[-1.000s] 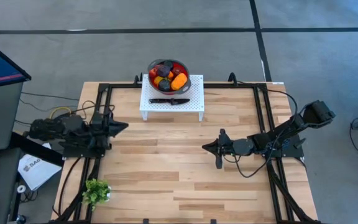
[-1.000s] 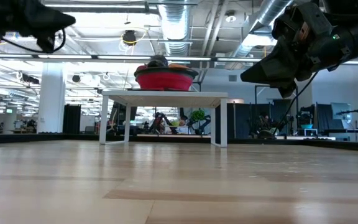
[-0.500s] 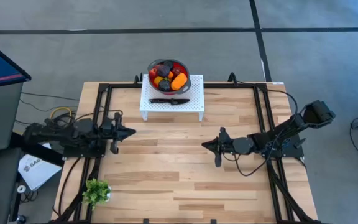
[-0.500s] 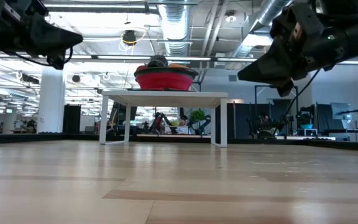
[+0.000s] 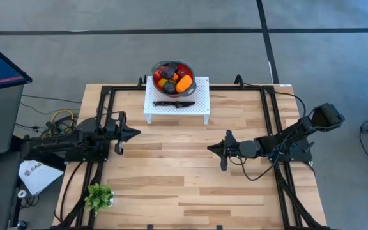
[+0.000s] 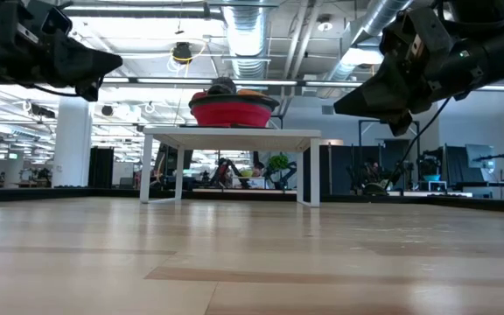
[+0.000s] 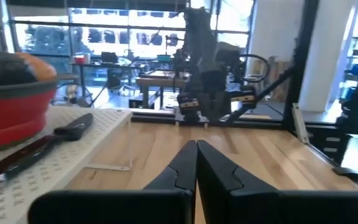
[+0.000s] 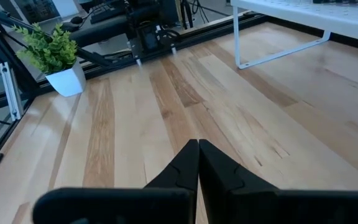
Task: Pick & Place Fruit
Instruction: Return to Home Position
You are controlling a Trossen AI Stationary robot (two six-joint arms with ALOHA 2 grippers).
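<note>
Several small toy fruits [image 5: 173, 80], orange, yellow, red and dark, lie heaped in a red bowl [image 5: 156, 77] that stands on a white perforated stand [image 5: 200, 96] at the table's far edge. In the low view the bowl [image 6: 232, 111] sits on the stand's top. My left gripper [image 5: 136, 133] is shut and hovers above the table near its left edge, pointing right. In its wrist view the shut fingers [image 7: 196, 163] point past the bowl [image 7: 11, 109]. My right gripper [image 5: 211, 151] is shut and hovers right of the table's middle, pointing left [image 8: 197, 160].
A black knife [image 5: 174, 103] lies on the white stand in front of the bowl. A small potted green sprig [image 5: 99, 195] stands at the table's near-left corner. A black frame [image 5: 268, 121] runs along the table's edges. Bare wood [image 5: 171, 166] lies between the grippers.
My left gripper has moved toward the table's right, out over the left edge, staying shut. My right gripper has kept still. The fruit and the bowl have not moved.
</note>
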